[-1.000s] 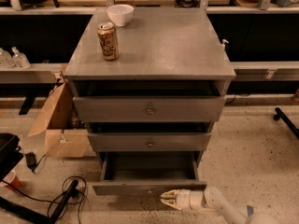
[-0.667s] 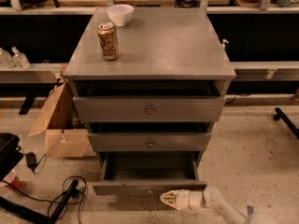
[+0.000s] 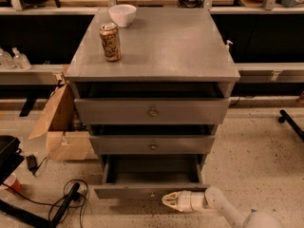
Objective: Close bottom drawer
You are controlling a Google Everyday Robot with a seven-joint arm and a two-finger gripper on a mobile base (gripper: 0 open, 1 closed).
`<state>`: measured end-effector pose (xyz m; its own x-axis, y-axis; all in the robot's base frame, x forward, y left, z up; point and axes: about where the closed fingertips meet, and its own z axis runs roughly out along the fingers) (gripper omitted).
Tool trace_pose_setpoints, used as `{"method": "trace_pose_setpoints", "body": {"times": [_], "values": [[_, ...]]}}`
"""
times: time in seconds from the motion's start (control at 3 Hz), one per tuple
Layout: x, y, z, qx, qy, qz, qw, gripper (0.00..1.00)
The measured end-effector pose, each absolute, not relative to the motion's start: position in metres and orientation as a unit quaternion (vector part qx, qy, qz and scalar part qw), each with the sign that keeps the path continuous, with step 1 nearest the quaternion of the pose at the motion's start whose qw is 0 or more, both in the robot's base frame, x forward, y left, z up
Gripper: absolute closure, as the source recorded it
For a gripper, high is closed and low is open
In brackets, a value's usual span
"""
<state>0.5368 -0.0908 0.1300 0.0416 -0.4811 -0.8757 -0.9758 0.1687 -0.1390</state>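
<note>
The bottom drawer (image 3: pixel 142 190) of the grey cabinet is pulled out, its plain grey interior (image 3: pixel 152 170) open to view and empty. Its narrow front carries a tiny centre knob (image 3: pixel 152 194). My gripper (image 3: pixel 170 201) is a white, cream-tipped hand low at the bottom of the camera view, just in front of and slightly right of the knob, close to the drawer front. The arm runs off to the lower right.
The middle drawer (image 3: pixel 152 145) and top drawer (image 3: pixel 152 111) stick out slightly. A drink can (image 3: pixel 110 42) and white bowl (image 3: pixel 122 14) stand on the cabinet top. A cardboard box (image 3: pixel 61 127) sits left. Cables (image 3: pixel 66 204) lie on the floor at left.
</note>
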Motion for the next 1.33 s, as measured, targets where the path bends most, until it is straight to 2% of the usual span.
{"method": "trace_pose_setpoints", "body": {"times": [0.33, 1.33], "values": [[0.558, -0.085, 0.129, -0.586, 0.629, 0.294, 0.418, 1.00], [0.577, -0.092, 0.135, -0.585, 0.630, 0.285, 0.424, 1.00]]}}
